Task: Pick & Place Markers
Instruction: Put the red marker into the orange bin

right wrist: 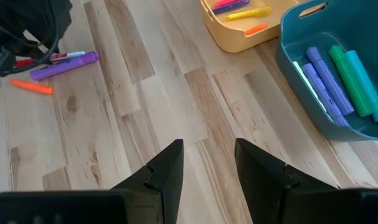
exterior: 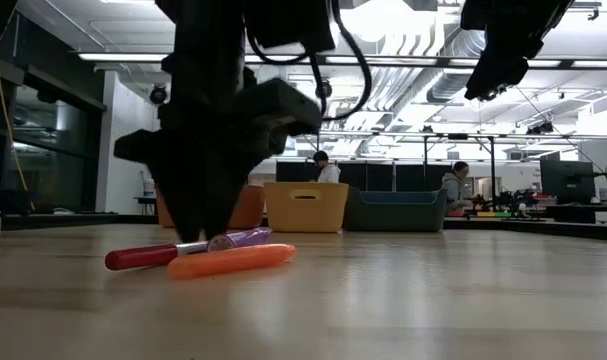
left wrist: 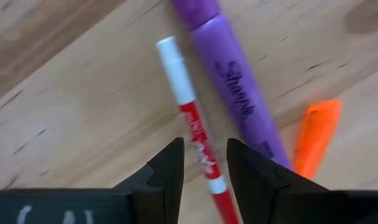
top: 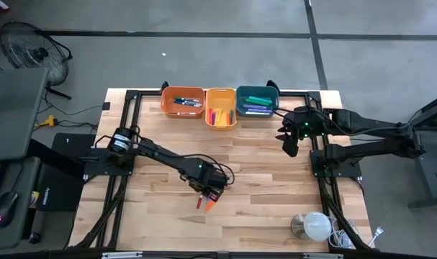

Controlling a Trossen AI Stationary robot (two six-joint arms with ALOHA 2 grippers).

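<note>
Nearest you on the table (top: 261, 187), your left hand (left wrist: 204, 171) is down low with its fingers apart, straddling the red marker (left wrist: 198, 146) without closing on it. The purple marker (left wrist: 235, 93) lies just beside the red one, and the orange marker (left wrist: 316, 134) lies on the purple one's other side. Farther back, your right hand (right wrist: 207, 165) hangs above the table, fingers apart and holding nothing. Beyond it, more markers rest in the orange bin (top: 183, 101), yellow bin (top: 220, 108) and teal bin (top: 257, 102).
</note>
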